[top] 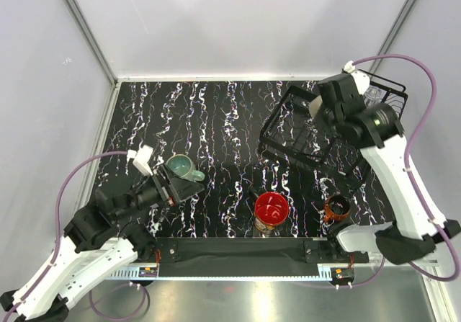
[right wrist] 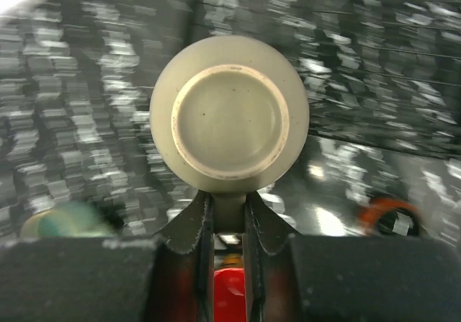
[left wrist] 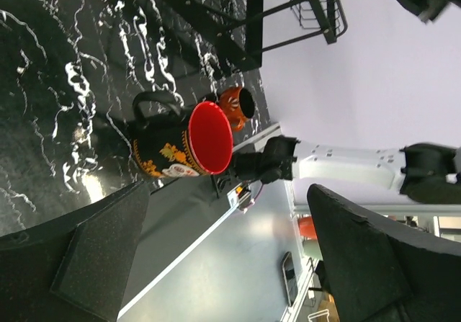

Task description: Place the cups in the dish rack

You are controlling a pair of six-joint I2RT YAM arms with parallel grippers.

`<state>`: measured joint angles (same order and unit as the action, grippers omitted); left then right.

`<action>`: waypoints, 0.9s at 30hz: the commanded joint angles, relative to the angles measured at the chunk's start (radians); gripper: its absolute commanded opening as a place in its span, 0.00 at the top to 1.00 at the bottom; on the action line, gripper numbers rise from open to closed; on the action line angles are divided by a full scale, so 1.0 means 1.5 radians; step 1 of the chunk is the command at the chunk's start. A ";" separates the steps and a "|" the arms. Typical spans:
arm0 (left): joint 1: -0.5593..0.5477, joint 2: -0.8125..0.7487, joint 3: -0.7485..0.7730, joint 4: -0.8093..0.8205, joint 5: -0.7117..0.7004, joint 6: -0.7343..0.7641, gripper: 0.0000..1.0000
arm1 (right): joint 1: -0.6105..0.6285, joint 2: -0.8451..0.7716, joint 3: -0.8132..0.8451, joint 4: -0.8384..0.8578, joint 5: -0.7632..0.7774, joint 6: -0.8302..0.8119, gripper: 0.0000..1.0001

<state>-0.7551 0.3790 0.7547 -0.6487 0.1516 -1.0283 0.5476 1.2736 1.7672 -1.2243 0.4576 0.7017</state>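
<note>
My right gripper (top: 325, 109) is shut on the handle of the beige mug (top: 315, 106) and holds it above the black wire dish rack (top: 288, 145). In the right wrist view the mug's base (right wrist: 229, 124) faces the camera, with the gripper (right wrist: 229, 210) clamped on its handle. My left gripper (top: 180, 186) is open beside the teal-green mug (top: 178, 166); nothing shows between its jaws in the left wrist view (left wrist: 227, 225). The red-inside dark mug (top: 271, 209) (left wrist: 189, 148) and the small orange mug (top: 336, 208) (left wrist: 236, 106) stand near the front edge. The lavender tumbler is not visible; the clear glass is in the back right part of the rack.
The rack sits at the back right, tilted, against the right wall. Grey walls close in the black marbled table (top: 216, 120) on three sides. A black bar (top: 238, 248) runs along the front edge between the arm bases.
</note>
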 commanded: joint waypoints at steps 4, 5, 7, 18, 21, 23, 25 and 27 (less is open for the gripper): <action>0.001 -0.056 -0.010 0.001 0.025 0.015 0.01 | -0.157 0.047 0.037 -0.065 0.042 -0.071 1.00; 0.001 -0.066 -0.014 -0.001 0.025 0.013 0.01 | -0.183 0.049 0.035 -0.060 0.035 -0.077 1.00; 0.001 -0.097 -0.029 -0.007 0.020 0.011 0.01 | -0.216 0.051 0.028 -0.037 0.011 -0.097 1.00; 0.001 -0.133 -0.071 -0.025 0.032 0.023 0.01 | -0.362 0.100 0.007 0.006 -0.103 -0.143 1.00; 0.001 -0.131 -0.072 -0.025 0.033 0.037 0.01 | -0.393 0.123 0.011 0.007 -0.101 -0.149 1.00; 0.001 -0.129 -0.070 -0.030 0.033 0.044 0.01 | -0.398 0.142 0.009 0.013 -0.108 -0.151 1.00; 0.001 -0.128 -0.069 -0.033 0.031 0.057 0.01 | -0.401 0.155 0.008 0.023 -0.131 -0.156 1.00; 0.001 -0.126 -0.065 -0.036 0.032 0.066 0.01 | -0.401 0.172 0.008 0.028 -0.131 -0.159 1.00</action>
<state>-0.7551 0.1905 0.6453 -0.7177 0.1715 -0.9806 -0.0521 1.5120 1.7721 -1.2472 0.2920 0.4931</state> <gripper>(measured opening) 0.988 0.191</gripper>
